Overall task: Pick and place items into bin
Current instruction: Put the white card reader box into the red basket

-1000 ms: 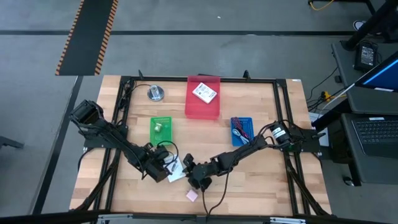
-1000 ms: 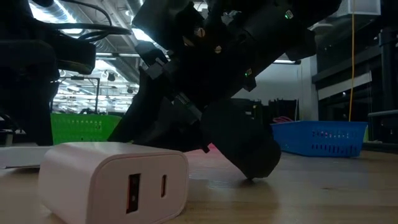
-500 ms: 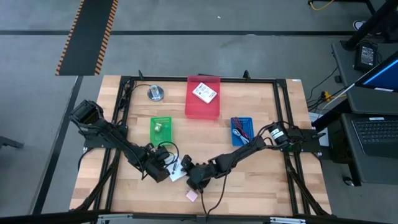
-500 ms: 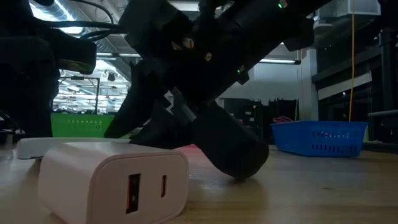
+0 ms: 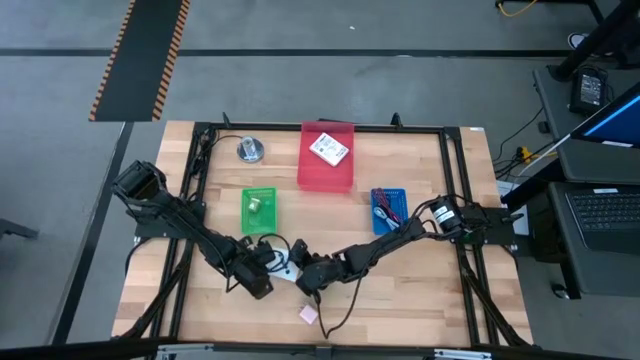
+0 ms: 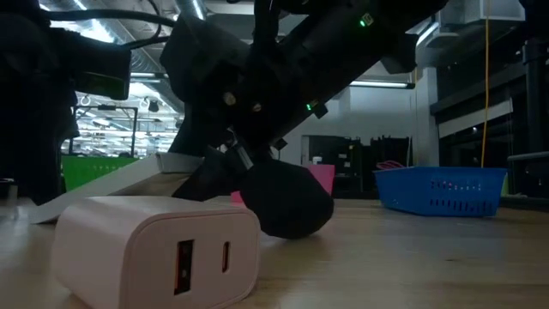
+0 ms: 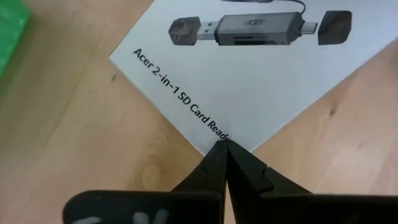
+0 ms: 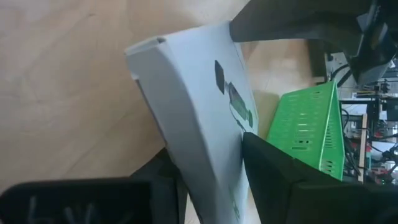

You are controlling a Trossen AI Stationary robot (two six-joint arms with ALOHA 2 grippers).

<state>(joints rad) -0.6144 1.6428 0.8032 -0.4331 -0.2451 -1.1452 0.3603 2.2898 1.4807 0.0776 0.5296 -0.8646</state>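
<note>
A white card-reader box (image 5: 284, 268) with a printed picture lies near the table's near edge, between both grippers. In the low view the box (image 6: 129, 176) is tilted, one edge on the wood and the other raised. My right gripper (image 5: 298, 273) grips it from the right. My left gripper (image 5: 270, 267) is shut, its tips at a corner of the box (image 7: 249, 74). A pink charger cube (image 5: 308, 313) sits on the wood nearer the near edge. A second white card (image 5: 327, 148) lies in the red bin (image 5: 345, 175). My left gripper touches the box with its shut fingertips (image 7: 219, 157) at one corner (image 7: 214, 138), coming from the table's left. It grips nothing. My right gripper pinches the box's edge (image 8: 214, 146) between its two fingers (image 8: 280, 180), one on the printed face and one beneath, coming from the table's right. The box tilts, its left-hand end (image 6: 43, 210) on the wood.
A green bin (image 5: 258, 222) stands just beyond the left gripper, and a blue bin (image 5: 388, 195) with cables stands to the right. A round silver disc (image 5: 249, 150) sits at the far left. Black rails frame the table. A black cable trails from the right gripper to the near edge.
My right gripper has moved toward the table's left and risen, closing in on the box. The box, flat on the wood a second ago, is now tipped up: its right-hand edge has risen while the opposite edge stays down.
</note>
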